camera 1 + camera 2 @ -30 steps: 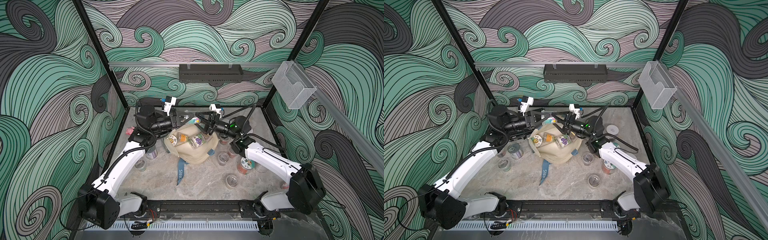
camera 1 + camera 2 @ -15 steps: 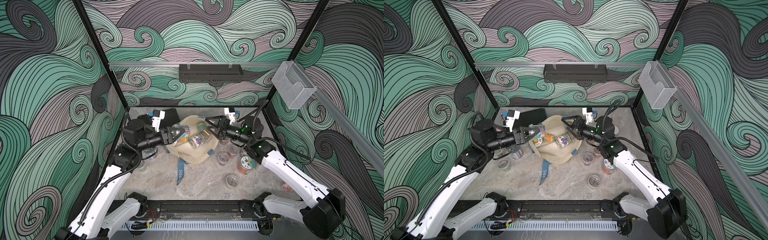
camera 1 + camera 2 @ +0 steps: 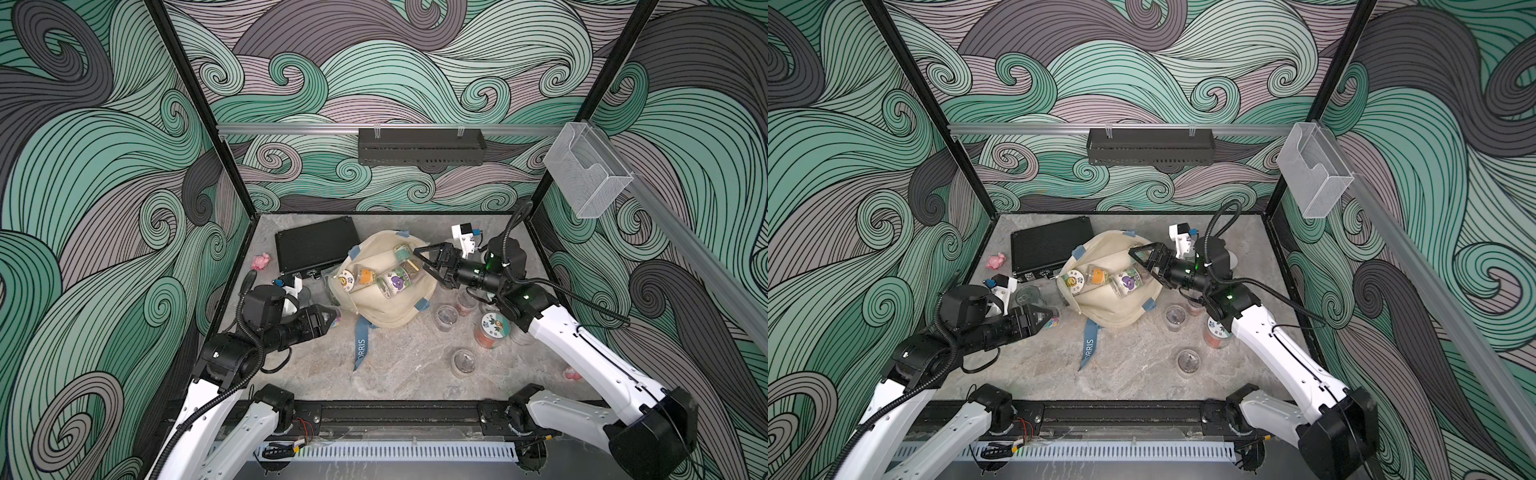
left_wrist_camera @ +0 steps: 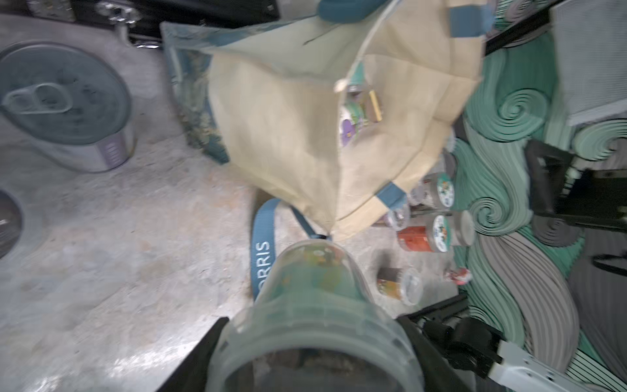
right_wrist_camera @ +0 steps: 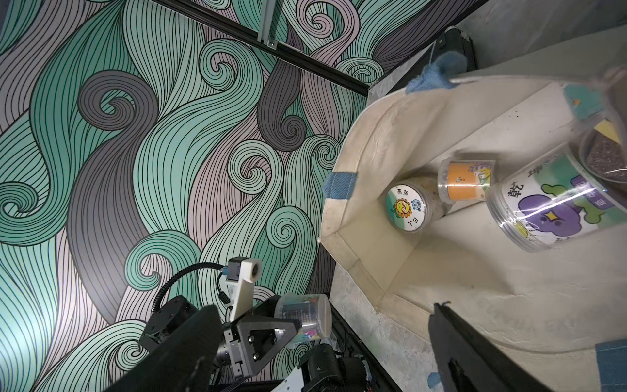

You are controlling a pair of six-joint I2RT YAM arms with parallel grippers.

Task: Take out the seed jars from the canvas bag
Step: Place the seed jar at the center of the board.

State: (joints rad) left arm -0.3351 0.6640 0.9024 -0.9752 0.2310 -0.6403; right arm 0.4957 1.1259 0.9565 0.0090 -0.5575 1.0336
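The cream canvas bag (image 3: 386, 303) (image 3: 1113, 307) lies open mid-table, its blue strap trailing forward. Inside it lie several seed jars, among them a sunflower-lidded one (image 3: 345, 279) (image 5: 405, 210), an orange-labelled one (image 5: 464, 183) and a purple-sticker one (image 3: 395, 282) (image 5: 549, 210). Left of the bag, above the table, my left gripper (image 3: 328, 318) (image 4: 312, 339) is shut on a clear seed jar (image 4: 312, 305) (image 3: 1052, 320). My right gripper (image 3: 419, 259) (image 5: 325, 325) stands wide open at the bag's right rim, holding nothing.
Several jars stand right of the bag, one with red seeds (image 3: 492, 330) and a small one (image 3: 463, 361). A silver-lidded jar (image 4: 64, 105) stands at the left. A black ribbed case (image 3: 316, 247) lies behind the bag. Pink toys (image 3: 261, 261) (image 3: 572, 374) sit near both walls.
My left gripper has pulled back from the bag toward the front left with the jar in it. My right gripper has opened wide and drawn back to the bag's right rim.
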